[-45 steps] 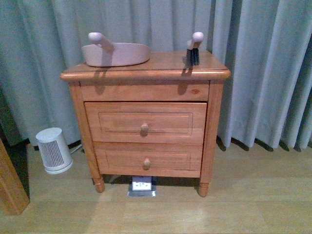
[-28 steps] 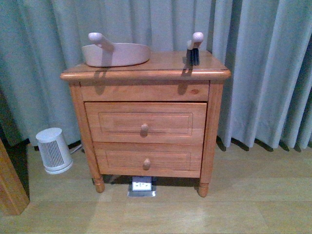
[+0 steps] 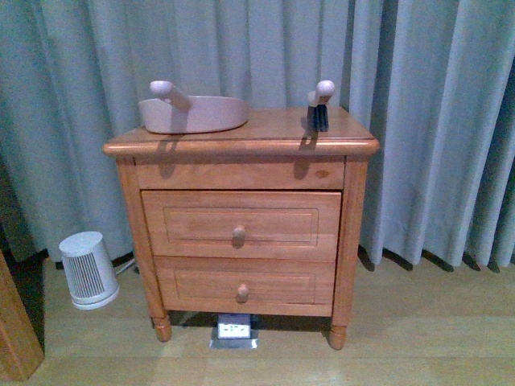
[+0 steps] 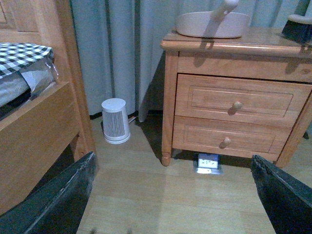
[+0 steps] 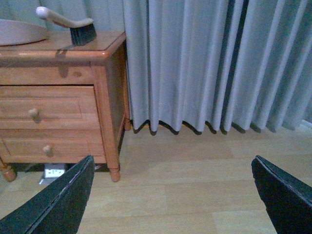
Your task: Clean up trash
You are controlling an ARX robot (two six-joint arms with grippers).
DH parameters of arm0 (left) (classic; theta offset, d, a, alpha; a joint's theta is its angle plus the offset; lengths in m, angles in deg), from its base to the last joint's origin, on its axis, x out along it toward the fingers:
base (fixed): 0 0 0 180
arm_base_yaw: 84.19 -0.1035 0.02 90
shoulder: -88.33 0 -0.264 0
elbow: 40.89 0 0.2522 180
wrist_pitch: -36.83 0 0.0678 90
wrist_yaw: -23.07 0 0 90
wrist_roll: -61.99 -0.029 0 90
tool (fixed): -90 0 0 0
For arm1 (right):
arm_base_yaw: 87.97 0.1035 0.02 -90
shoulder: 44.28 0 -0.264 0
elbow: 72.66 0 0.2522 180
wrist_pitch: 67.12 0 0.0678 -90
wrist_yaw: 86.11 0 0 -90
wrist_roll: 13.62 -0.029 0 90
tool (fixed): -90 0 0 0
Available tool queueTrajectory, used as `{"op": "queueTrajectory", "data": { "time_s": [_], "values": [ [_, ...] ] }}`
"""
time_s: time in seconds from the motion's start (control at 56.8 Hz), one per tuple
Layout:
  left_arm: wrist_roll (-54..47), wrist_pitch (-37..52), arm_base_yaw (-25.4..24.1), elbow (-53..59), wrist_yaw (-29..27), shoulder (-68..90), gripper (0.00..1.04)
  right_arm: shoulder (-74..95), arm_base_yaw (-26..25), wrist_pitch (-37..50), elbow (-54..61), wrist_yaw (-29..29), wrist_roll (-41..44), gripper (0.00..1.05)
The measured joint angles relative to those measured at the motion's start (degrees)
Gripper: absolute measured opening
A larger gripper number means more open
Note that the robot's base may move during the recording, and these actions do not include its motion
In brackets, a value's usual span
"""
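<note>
Trash: not in view | left gripper: wide apart | right gripper: wide apart

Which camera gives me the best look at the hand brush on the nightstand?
Right wrist view: the brush shows side-on, handle and bristles both clear. Front view shows it end-on and small. Left wrist view catches only its bristles at the frame edge.

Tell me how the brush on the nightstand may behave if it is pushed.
The brush rests on its bristles, handle tilted up, so it probably tips easily. Its slim handle looks plastic, likely light and stiff.
</note>
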Motion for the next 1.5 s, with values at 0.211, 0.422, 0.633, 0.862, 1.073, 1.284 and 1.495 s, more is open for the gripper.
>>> {"op": "queueTrajectory", "data": {
  "time_s": [0.211, 0.422, 0.633, 0.862, 1.073, 1.284, 1.495],
  "values": [
    [0.0, 0.0, 0.0, 0.0, 0.0, 0.0, 0.97, 0.0, 0.0, 0.0, 0.0, 0.0, 0.0, 0.97],
    [0.0, 0.0, 0.0, 0.0, 0.0, 0.0, 0.97, 0.0, 0.0, 0.0, 0.0, 0.0, 0.0, 0.97],
    [0.0, 0.0, 0.0, 0.0, 0.0, 0.0, 0.97, 0.0, 0.0, 0.0, 0.0, 0.0, 0.0, 0.97],
    [0.0, 0.0, 0.0, 0.0, 0.0, 0.0, 0.97, 0.0, 0.0, 0.0, 0.0, 0.0, 0.0, 0.97],
    [0.0, 0.0, 0.0, 0.0, 0.0, 0.0, 0.97, 0.0, 0.0, 0.0, 0.0, 0.0, 0.0, 0.97],
    [0.0, 0.0, 0.0, 0.0, 0.0, 0.0, 0.97, 0.0, 0.0, 0.0, 0.0, 0.0, 0.0, 0.97],
    [0.0, 0.0, 0.0, 0.0, 0.0, 0.0, 0.97, 0.0, 0.0, 0.0, 0.0, 0.0, 0.0, 0.97]
  ]
}}
